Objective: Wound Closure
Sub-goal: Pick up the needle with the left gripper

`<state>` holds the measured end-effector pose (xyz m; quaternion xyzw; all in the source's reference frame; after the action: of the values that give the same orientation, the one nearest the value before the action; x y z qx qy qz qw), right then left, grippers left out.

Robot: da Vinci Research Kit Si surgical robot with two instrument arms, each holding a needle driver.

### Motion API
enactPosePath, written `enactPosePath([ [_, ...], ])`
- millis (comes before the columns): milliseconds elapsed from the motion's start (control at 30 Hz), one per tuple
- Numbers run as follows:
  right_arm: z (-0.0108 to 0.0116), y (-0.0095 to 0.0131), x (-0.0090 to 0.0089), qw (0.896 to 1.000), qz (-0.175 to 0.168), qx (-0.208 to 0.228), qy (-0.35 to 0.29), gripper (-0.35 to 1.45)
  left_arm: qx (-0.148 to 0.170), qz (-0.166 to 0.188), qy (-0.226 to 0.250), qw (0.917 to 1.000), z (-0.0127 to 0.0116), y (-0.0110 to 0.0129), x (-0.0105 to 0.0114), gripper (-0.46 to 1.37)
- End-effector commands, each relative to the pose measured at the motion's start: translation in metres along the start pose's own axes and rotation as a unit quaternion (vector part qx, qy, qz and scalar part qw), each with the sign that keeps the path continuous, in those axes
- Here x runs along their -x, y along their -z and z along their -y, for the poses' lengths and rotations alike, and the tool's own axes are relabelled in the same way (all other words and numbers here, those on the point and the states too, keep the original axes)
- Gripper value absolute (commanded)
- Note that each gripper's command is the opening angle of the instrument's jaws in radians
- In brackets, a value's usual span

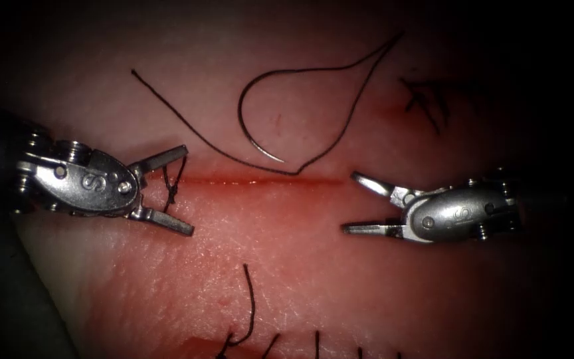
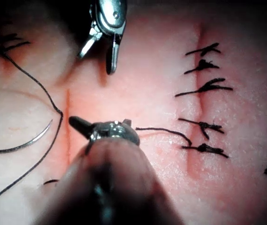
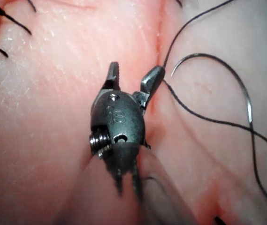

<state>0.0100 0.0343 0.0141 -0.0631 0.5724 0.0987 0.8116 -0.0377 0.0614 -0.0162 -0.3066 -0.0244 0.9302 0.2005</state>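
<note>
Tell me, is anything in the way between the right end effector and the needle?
Nothing visible blocks it. The needle lies free on the tissue above the cut, held by neither tool. The right end effector is open and empty, as is the left end effector. Only the thread lies between them.

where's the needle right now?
In the endoscope view the needle lies free on the tissue above the cut, between both open tools, neither holding it.

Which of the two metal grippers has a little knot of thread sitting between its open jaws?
The left gripper: a small knotted stitch sits between its jaws at the cut. The right gripper has bare tissue there.
</note>
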Motion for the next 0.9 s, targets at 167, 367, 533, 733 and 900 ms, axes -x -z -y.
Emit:
enactPosePath([
  [167,0.0002,0.0,0.0001,1.0,0.002,-0.004,0.002,1.02,0.006,0.041,-0.033,0.9986,0.0014,-0.0013,-0.0021,0.72],
  [367,0.0003,0.0002,0.0002,1.0,0.001,-0.005,0.002,1.02,0.006,0.064,-0.051,0.9966,0.0029,-0.0031,-0.0043,0.64],
  [533,0.0003,0.0002,0.0002,1.0,0.001,-0.005,0.002,1.02,0.011,0.097,-0.084,0.9917,0.0037,-0.0049,-0.0054,0.33],
  [733,0.0003,0.0004,0.0003,1.0,0.001,-0.006,0.003,1.02,0.01,0.108,-0.113,0.9876,0.0047,-0.007,-0.0058,-0.03],
  [900,0.0003,0.0005,0.0003,1.0,0.001,-0.007,0.003,1.01,0.011,0.127,-0.125,0.9839,0.0051,-0.0085,-0.0054,-0.01],
])
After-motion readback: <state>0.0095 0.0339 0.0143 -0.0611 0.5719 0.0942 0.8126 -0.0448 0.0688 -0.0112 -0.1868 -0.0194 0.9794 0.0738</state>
